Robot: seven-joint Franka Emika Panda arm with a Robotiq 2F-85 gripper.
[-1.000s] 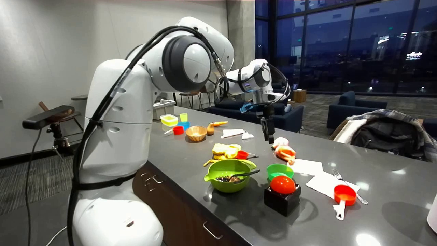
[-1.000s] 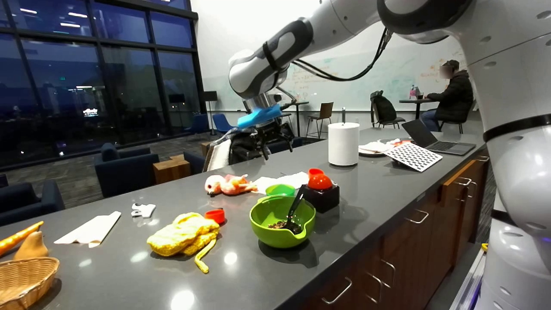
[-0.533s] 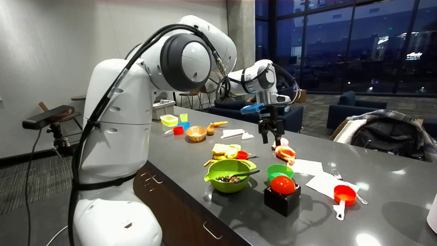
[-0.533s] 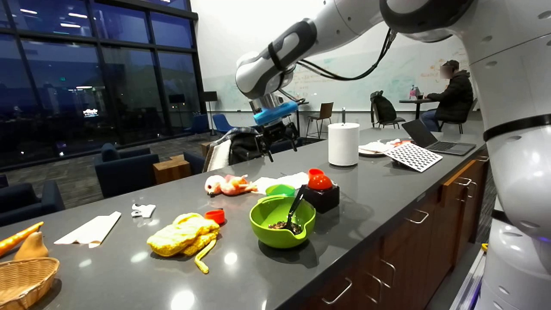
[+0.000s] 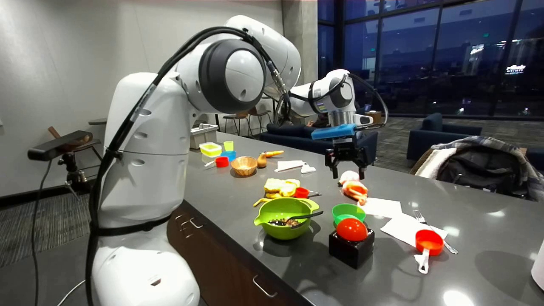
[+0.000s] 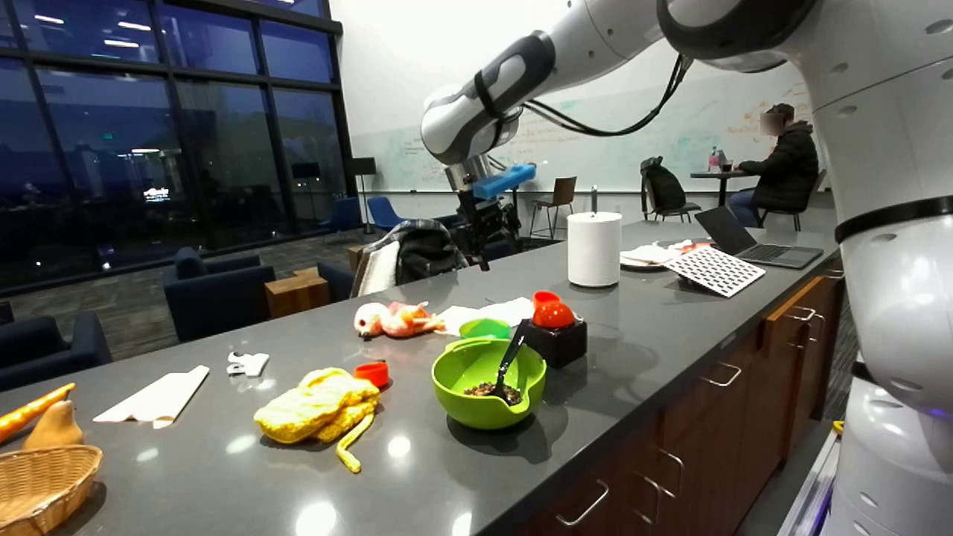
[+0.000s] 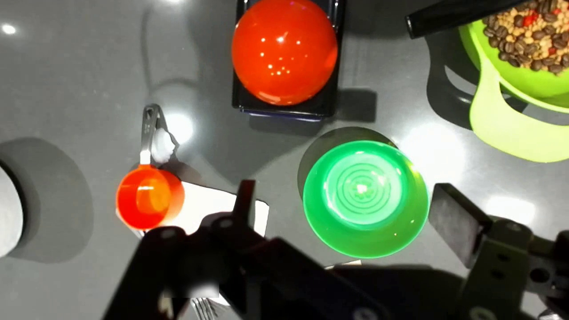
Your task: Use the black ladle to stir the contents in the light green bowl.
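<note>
The light green bowl (image 5: 280, 233) stands upright on the counter in both exterior views (image 6: 480, 413). Its handle (image 7: 511, 129) and part of its inside show at the wrist view's top right. It holds dark beans and small tan pieces (image 7: 529, 38). The black ladle (image 6: 511, 353) rests in the bowl with its head among the contents; its handle (image 5: 309, 216) leans out over the rim. The handle's end (image 7: 444, 20) also shows in the wrist view. My gripper (image 5: 348, 175) is open and empty, high above the counter and apart from bowl and ladle. Its spread fingers (image 7: 346, 195) frame a smaller green bowl below.
The smaller green bowl (image 7: 364, 222) and a black box with a red dome (image 5: 352, 250) stand beside the light green bowl. A yellow cloth-like thing (image 6: 320, 406), a red cup (image 6: 372, 374), a pink toy (image 6: 398, 320) and a paper towel roll (image 6: 593, 249) are around.
My gripper has moved to the right in both exterior views and turned about its wrist, so its two fingers now show spread apart. The bowl and the ladle have not moved.
</note>
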